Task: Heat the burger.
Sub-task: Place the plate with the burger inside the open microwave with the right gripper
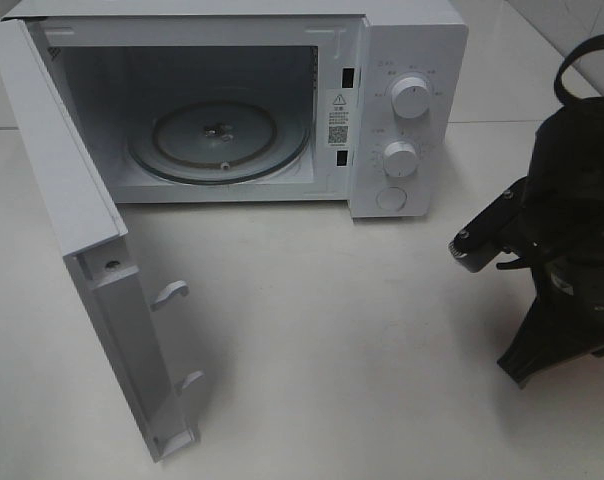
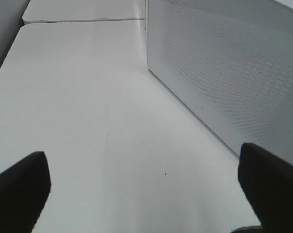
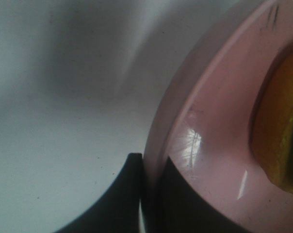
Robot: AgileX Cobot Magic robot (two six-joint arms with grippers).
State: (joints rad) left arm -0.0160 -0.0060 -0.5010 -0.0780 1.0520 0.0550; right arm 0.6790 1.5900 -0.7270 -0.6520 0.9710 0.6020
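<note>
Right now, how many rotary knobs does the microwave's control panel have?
2. The upper knob sits near the top of the control panel. The lower knob is directly below it, above a flat round button. None appears hidden.

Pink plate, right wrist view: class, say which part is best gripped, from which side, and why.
Pinch the pink plate by its thin rim, coming in from outside the edge, fingers on either face. The rim is the only slim part; the burger sits further in.

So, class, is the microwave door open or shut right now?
Open: the door swings far out from the microwave, leaving the bare glass turntable inside in plain view.
</note>
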